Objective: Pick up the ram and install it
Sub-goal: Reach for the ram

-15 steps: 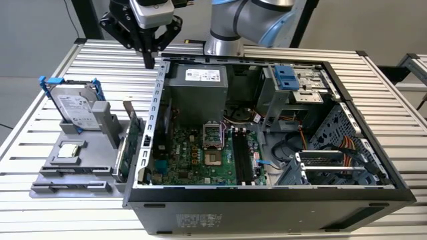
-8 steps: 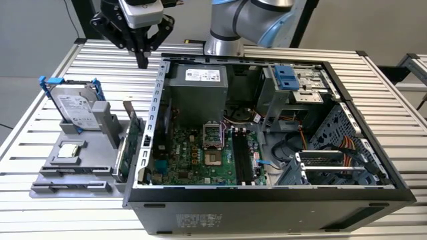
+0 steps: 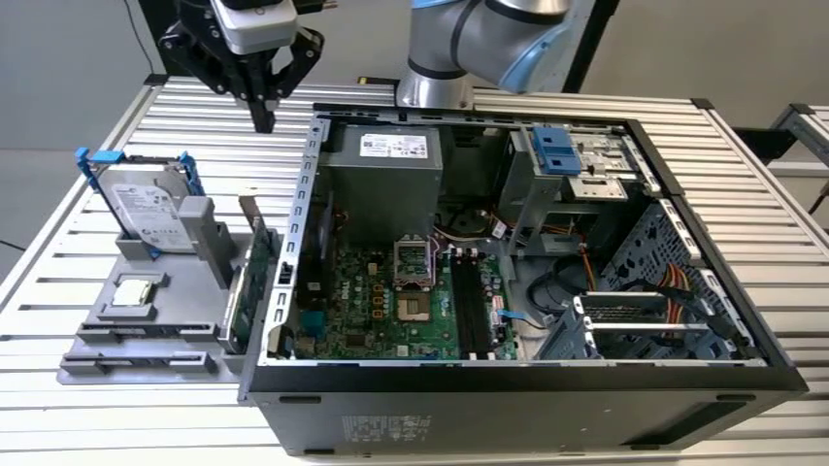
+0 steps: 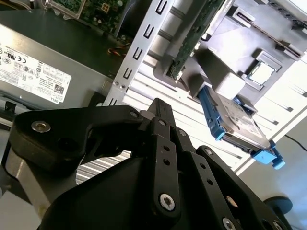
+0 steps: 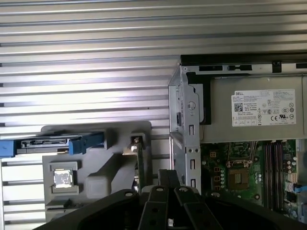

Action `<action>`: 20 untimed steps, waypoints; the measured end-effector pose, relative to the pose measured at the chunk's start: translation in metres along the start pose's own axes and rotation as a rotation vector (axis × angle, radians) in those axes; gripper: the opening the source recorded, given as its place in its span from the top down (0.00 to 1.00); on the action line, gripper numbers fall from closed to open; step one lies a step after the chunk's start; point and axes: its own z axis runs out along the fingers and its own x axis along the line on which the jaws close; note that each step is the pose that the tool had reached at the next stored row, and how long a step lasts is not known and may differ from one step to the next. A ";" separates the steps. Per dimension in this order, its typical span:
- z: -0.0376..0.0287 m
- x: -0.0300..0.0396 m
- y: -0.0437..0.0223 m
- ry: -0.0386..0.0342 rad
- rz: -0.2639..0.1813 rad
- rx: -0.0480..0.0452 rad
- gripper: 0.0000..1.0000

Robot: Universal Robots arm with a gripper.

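One hand (image 3: 264,118) near labelled power supply (image 3: 379,184)

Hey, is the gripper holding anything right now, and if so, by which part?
Nothing is held. The gripper is closed with nothing between its fingers, above the slatted table beside the open computer case.

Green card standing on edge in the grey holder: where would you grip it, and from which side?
Probably take the green card by its upper long edge, pinched across both flat faces, straight down from above. It stands upright in the grey holder, lower edge seated, with the computer case wall close beside it.
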 end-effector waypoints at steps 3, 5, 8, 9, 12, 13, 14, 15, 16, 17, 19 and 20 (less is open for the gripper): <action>-0.0001 0.0044 -0.0003 0.0000 0.000 0.0000 1.00; -0.0001 0.0071 -0.0004 0.0000 -0.001 0.0000 1.00; -0.0002 0.0110 -0.0007 0.0001 -0.001 0.0000 1.00; -0.0003 0.0122 -0.0007 0.0001 -0.001 0.0000 1.00; -0.0004 0.0159 -0.0010 0.0001 -0.001 0.0000 1.00; -0.0004 0.0172 -0.0010 0.0001 -0.002 -0.0001 1.00; -0.0005 0.0184 -0.0011 0.0001 -0.002 0.0000 1.00; -0.0005 0.0197 -0.0012 0.0001 -0.002 0.0000 1.00; -0.0005 0.0209 -0.0013 0.0001 -0.002 0.0000 1.00; -0.0005 0.0222 -0.0013 0.0001 -0.002 -0.0001 1.00; -0.0006 0.0249 -0.0015 0.0002 -0.002 0.0000 1.00; -0.0006 0.0262 -0.0016 0.0001 -0.002 -0.0001 1.00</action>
